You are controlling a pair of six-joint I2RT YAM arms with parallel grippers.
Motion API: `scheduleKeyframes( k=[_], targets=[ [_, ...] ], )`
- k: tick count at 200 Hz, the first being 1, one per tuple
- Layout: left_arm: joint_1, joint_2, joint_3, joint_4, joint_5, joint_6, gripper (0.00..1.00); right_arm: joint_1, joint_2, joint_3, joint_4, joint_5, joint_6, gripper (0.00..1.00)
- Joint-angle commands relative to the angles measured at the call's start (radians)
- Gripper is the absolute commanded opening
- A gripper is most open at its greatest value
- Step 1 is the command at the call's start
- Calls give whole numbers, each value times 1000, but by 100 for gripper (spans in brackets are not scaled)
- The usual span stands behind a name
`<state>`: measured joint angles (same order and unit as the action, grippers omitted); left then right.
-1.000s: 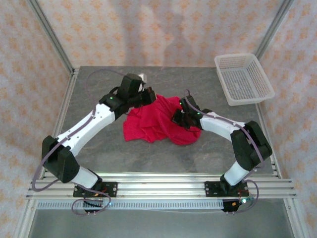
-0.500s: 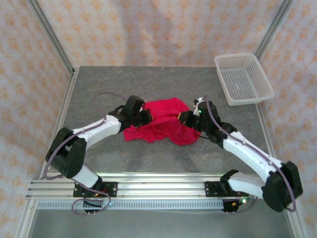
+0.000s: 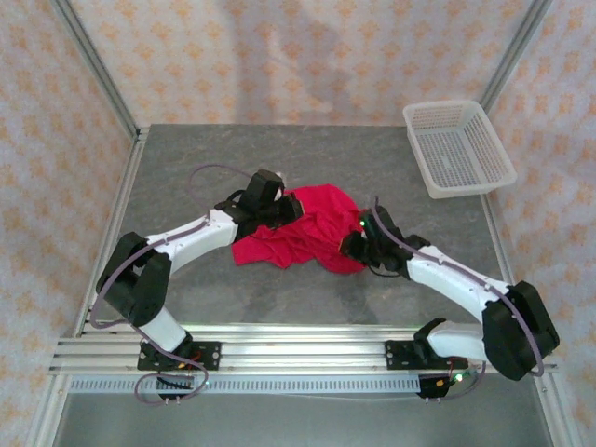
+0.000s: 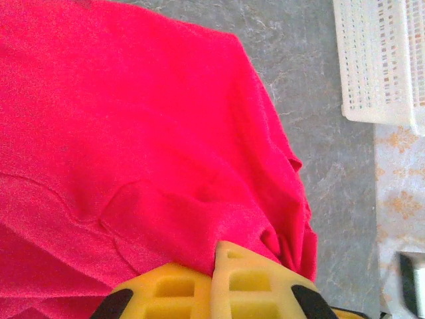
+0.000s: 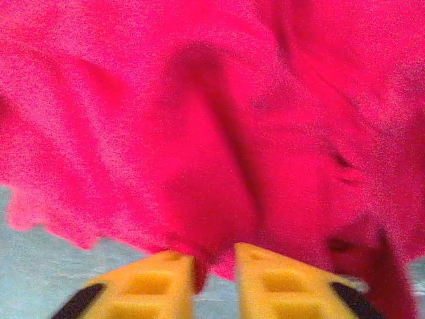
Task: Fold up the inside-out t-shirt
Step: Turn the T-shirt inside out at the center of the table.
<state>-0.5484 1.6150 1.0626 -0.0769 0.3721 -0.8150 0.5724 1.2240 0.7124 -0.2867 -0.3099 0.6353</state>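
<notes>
Bright crimson-red soft-fabric t-shirt [image 3: 300,233] lies bunched in a rumpled heap mid-surface, not flat, no clean fold visible; its long axis runs roughly left to right. Grey stone-patterned surface [image 3: 186,158] bare around it. White plastic mesh basket [image 3: 458,149] sits at the far right corner, well apart from the cloth. Left claw [image 3: 287,207] is over the far middle of the heap; in the left wrist view the left claw [image 4: 216,259] has its yellow pads pressed together with a pinch of red cloth caught at the tips, so it is closed on the t-shirt. Right claw [image 3: 354,246] meets the heap's near-right edge; in the right wrist view the right claw [image 5: 214,262] has its pads a little apart with a tuck of cloth in the gap. Whether that tuck is gripped or only lying there, cannot tell. So only part of the t-shirt lies between the two claws, the right one at its right end and the left one near its middle, neither arm clearly nearer. Judgement: task is early; the next move likely depends on drawing the ends apart along the left-right axis to spread the cloth.
</notes>
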Motion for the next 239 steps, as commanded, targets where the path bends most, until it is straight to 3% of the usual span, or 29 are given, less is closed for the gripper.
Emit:
scheduleKeyframes(
  k=[1,31,63,107,117,134,143,181,239],
  targets=[
    [-2,-3,14,24,1,-8,0,40,-32,122,-84,54,-5,8],
    [-3,-5,13,21,1,-7,0,87,59,203,-72,47,-3,7],
    [-5,-8,11,8,-1,-1,0,92,209,294,-77,91,-50,30],
    [-3,-38,5,-19,-17,16,0,81,410,421,-69,141,-112,41],
    [-4,-44,4,-23,-19,17,0,72,448,443,-71,150,-115,36],
    [-3,-51,4,-31,-22,23,0,46,474,470,-80,148,-115,9],
    [-4,-55,5,-41,-24,30,0,36,458,473,-84,146,-115,0],
    [0,-44,29,-67,-35,53,0,7,317,501,-172,106,-132,0],
    [11,19,100,-80,-11,68,0,-62,103,486,-224,-51,-95,0]
  ],
)
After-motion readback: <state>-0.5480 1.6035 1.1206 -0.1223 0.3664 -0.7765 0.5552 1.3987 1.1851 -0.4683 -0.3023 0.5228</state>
